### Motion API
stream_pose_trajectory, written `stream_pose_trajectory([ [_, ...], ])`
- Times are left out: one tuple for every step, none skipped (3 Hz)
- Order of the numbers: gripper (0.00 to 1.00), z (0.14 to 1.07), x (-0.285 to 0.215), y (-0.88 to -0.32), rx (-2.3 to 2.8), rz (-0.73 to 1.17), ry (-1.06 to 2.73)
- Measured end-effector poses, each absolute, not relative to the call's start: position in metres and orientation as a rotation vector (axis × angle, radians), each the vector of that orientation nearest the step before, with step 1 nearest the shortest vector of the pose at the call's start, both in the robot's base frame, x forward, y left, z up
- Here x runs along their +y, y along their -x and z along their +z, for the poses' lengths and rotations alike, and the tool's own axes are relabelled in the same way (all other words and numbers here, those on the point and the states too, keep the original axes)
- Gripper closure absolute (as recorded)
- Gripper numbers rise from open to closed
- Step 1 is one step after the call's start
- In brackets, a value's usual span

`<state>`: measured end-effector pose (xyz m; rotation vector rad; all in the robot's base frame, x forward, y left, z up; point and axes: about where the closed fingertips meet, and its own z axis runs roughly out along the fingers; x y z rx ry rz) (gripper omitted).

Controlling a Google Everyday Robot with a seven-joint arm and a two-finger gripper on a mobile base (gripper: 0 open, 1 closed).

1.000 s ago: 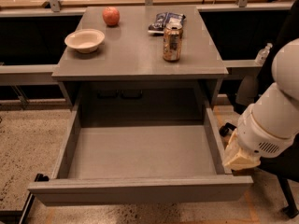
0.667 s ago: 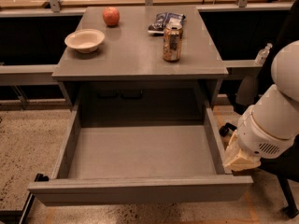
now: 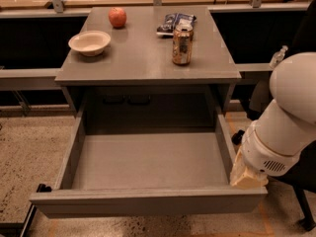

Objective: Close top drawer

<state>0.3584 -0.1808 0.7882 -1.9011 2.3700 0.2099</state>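
A grey tabletop (image 3: 148,63) carries four things. Counting from its centre, a red apple (image 3: 117,17) lies at 11 o'clock near the far edge. A shallow cream bowl (image 3: 90,42) stands upright at 9 o'clock, close to the left edge and at 7 o'clock from the apple. An upright drink can (image 3: 182,44) stands at 3 o'clock. A dark blue-and-white snack bag (image 3: 175,22) lies flat at 1 o'clock, just behind the can; whether they touch cannot be told. Off the top, at 3 o'clock, a clear plastic bottle (image 3: 279,56) stands by a grey ledge. Speckled floor (image 3: 27,147) spreads at 8 o'clock.
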Motion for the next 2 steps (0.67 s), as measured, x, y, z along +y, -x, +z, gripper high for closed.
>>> stream_pose_trajectory([
  [1.00,0.759,-0.182,-0.343,2.427,0.277,1.900],
  [1.00,0.726,-0.184,-0.332,2.481,0.371,1.877],
])
